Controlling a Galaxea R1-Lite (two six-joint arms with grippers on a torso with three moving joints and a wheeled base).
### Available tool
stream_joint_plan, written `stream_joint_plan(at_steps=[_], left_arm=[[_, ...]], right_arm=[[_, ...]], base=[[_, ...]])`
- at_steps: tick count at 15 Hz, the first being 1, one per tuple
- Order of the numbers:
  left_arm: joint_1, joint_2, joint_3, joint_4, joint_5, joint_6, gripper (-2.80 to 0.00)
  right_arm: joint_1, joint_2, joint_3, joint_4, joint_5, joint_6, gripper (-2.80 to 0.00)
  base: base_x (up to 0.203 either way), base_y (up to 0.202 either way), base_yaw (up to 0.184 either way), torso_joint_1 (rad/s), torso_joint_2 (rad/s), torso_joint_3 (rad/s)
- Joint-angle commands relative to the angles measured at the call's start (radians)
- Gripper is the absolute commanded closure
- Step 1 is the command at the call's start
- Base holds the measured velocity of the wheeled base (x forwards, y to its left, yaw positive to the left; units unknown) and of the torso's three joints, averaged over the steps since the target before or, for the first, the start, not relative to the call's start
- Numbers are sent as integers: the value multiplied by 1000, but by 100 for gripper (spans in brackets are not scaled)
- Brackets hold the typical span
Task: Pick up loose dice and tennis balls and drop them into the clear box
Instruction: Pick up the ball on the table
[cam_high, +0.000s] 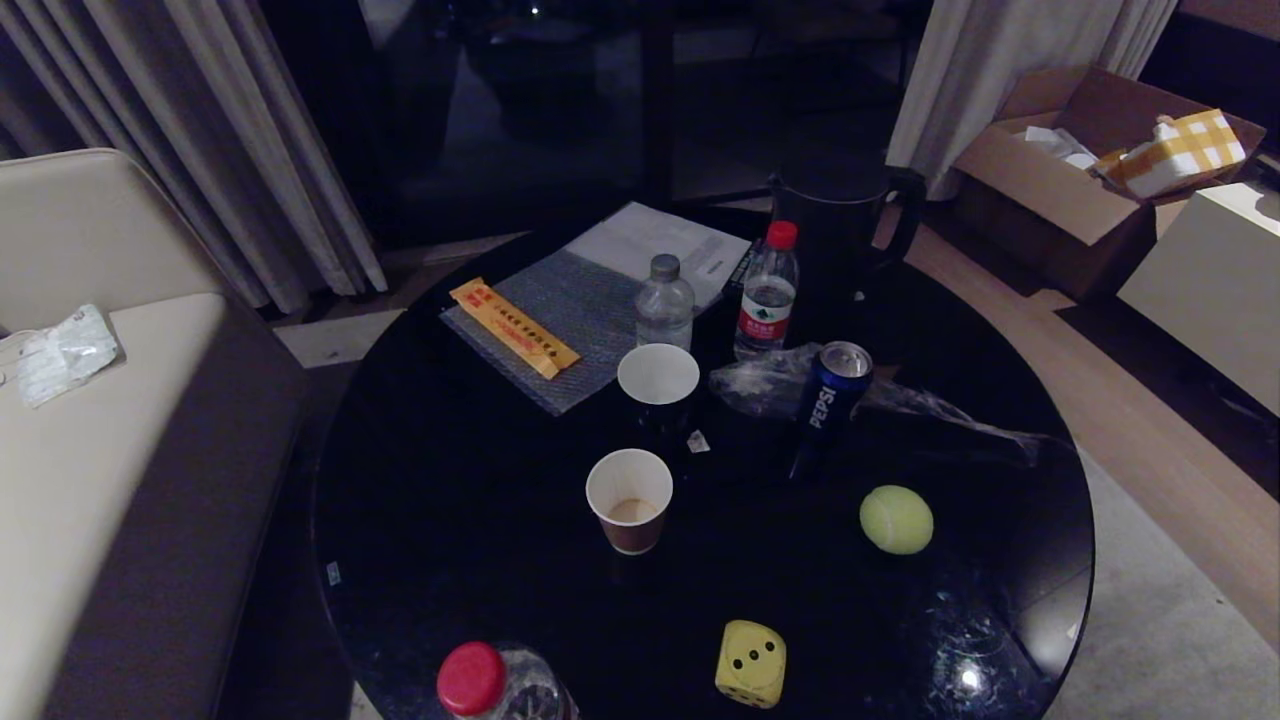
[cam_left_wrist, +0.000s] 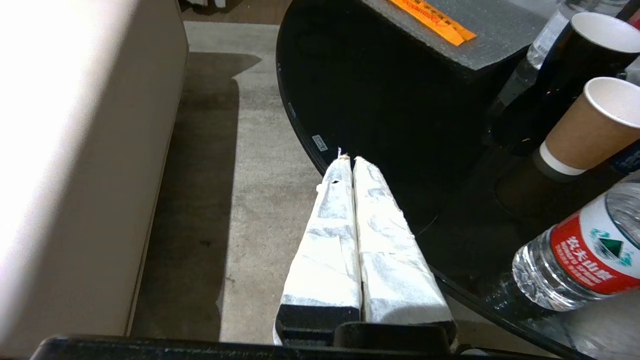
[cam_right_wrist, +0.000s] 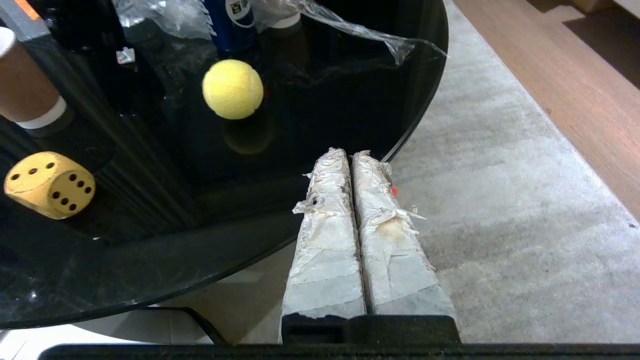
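Observation:
On the round black table (cam_high: 450, 520) a pale yellow die (cam_high: 750, 664) with black pips rests near the front edge, and it shows again as the die (cam_right_wrist: 50, 185) in the right wrist view. A yellow-green tennis ball (cam_high: 896, 519) lies to its right and further back; the right wrist view catches that ball (cam_right_wrist: 232, 89) too. My right gripper (cam_right_wrist: 349, 152) is shut and empty, hanging at the table's right rim, short of the ball. My left gripper (cam_left_wrist: 348, 158) is shut and empty at the table's left rim. The clear box is out of view.
Paper cups (cam_high: 629, 500) (cam_high: 658, 385), water bottles (cam_high: 767, 290) (cam_high: 665, 300) (cam_high: 495, 683), a Pepsi can (cam_high: 833, 392), crumpled clear plastic (cam_high: 770, 385), an orange packet (cam_high: 513, 327) on grey sheets and a black kettle (cam_high: 840, 230) crowd the table. A beige sofa (cam_high: 90, 430) stands left, cardboard boxes (cam_high: 1080, 170) far right.

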Motion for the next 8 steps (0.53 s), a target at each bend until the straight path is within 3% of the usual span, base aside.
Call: stream_joint_plan(at_steps=[1,8], left_arm=[[0,2,2,0,-1,2,0],[0,2,2,-2,0,-1,0]], right_arm=[[0,1,8,0,-1,1,0],[0,1,6,4,4,-9,0]], base=[[0,0,0,2,5,-48],[0,0,0,1,0,-5]])
